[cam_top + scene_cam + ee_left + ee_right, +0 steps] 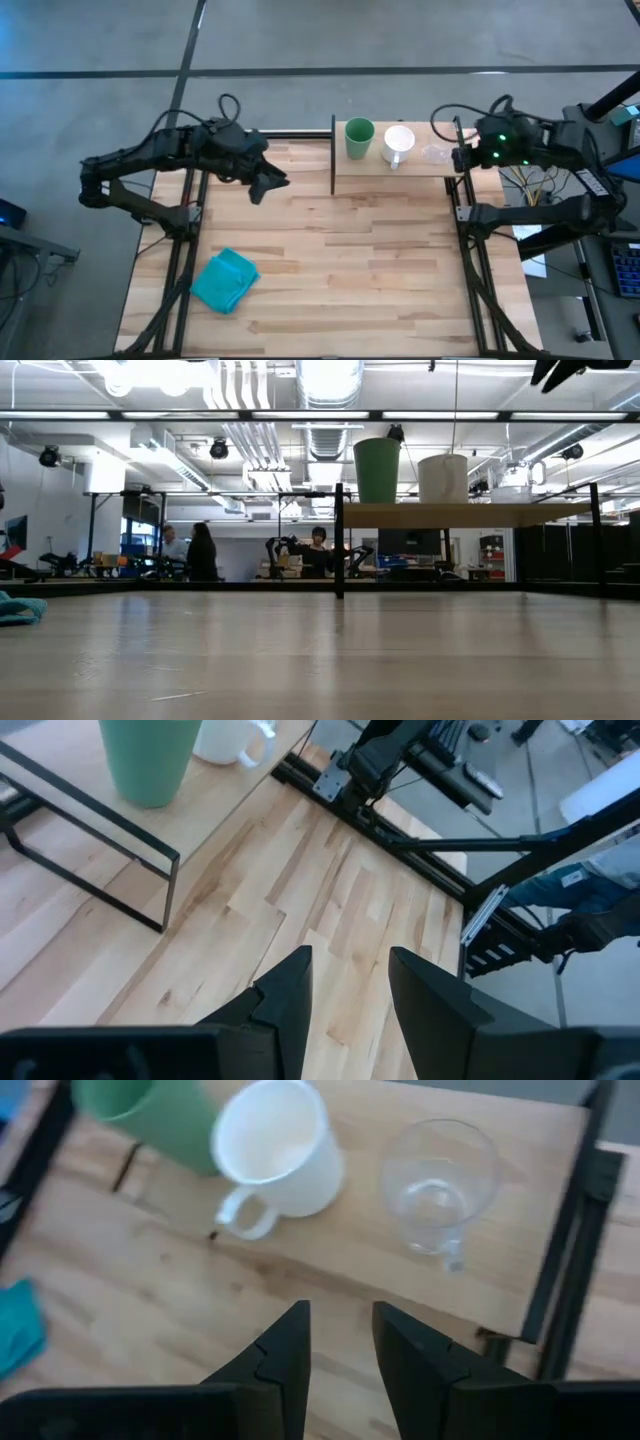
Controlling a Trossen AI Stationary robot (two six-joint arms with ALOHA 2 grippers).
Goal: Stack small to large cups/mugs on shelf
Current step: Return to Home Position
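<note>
The tumbler (pixel 359 137), mug (pixel 399 142) and clear cup (pixel 436 154) occupy the shelf (pixel 380 168); tabletop (pixel 350 250) lies open.

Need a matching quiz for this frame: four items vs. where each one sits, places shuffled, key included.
Items:
1. green tumbler
2. white mug
3. clear cup
4. teal cloth

Places:
A. middle of the row on the shelf
B. on the table, left side, off the shelf
C. right end of the row on the shelf
D. left end of the row on the shelf

Pairs: 1-D, 2-A, 3-C, 4-B.

The left pincer and right pincer are both open and hold nothing.
</note>
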